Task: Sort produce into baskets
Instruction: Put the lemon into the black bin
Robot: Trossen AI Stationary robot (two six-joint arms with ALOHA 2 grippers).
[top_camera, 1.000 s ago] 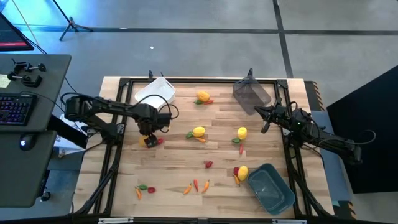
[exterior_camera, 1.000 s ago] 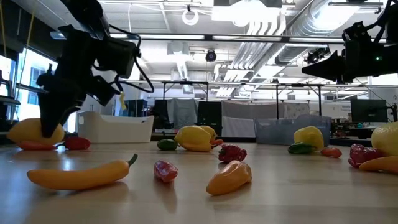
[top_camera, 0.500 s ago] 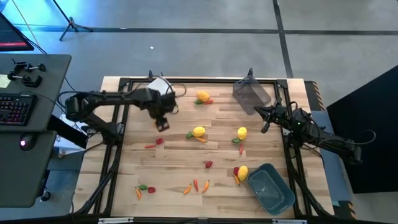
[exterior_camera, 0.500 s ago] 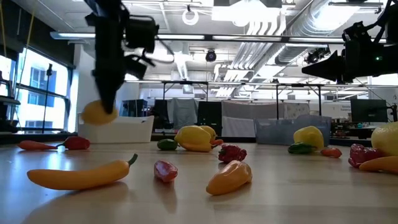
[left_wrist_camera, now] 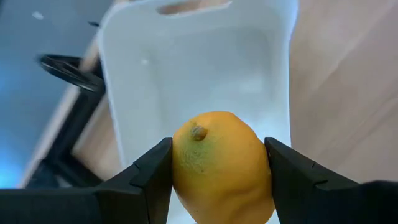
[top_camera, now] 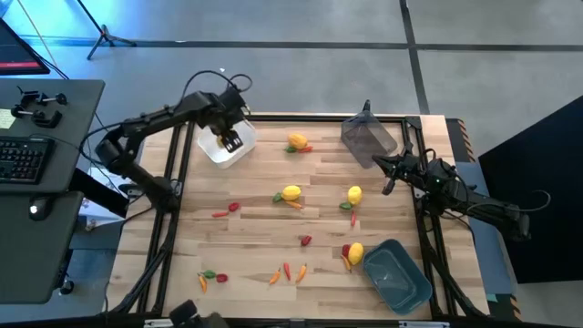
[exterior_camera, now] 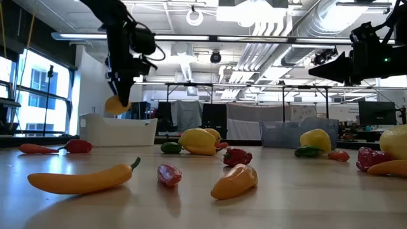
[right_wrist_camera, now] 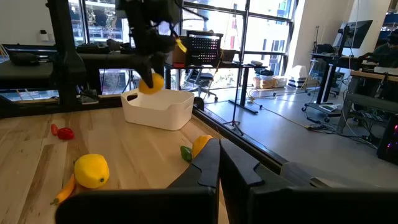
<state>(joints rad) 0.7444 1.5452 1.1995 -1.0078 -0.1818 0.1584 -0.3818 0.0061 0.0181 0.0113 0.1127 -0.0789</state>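
Left gripper [left_wrist_camera: 217,180] clamped on a yellow lemon [left_wrist_camera: 221,165], hanging right above the white basket [top_camera: 226,141] at the table's [top_camera: 264,237] far left corner (fruit in the air, not touching the bin). Right gripper [top_camera: 390,173] idle near the right edge, just beside the grey basket [top_camera: 368,138] at the far right corner; fingers look pressed together in the right wrist view. Blue-teal basket [top_camera: 397,275] down at the near right corner, a yellow fruit [top_camera: 355,252] just beside it. More yellow fruits [top_camera: 291,192] around mid-table, small orange peppers [top_camera: 287,271] and tiny red and green pieces [top_camera: 211,276] along the near edge.
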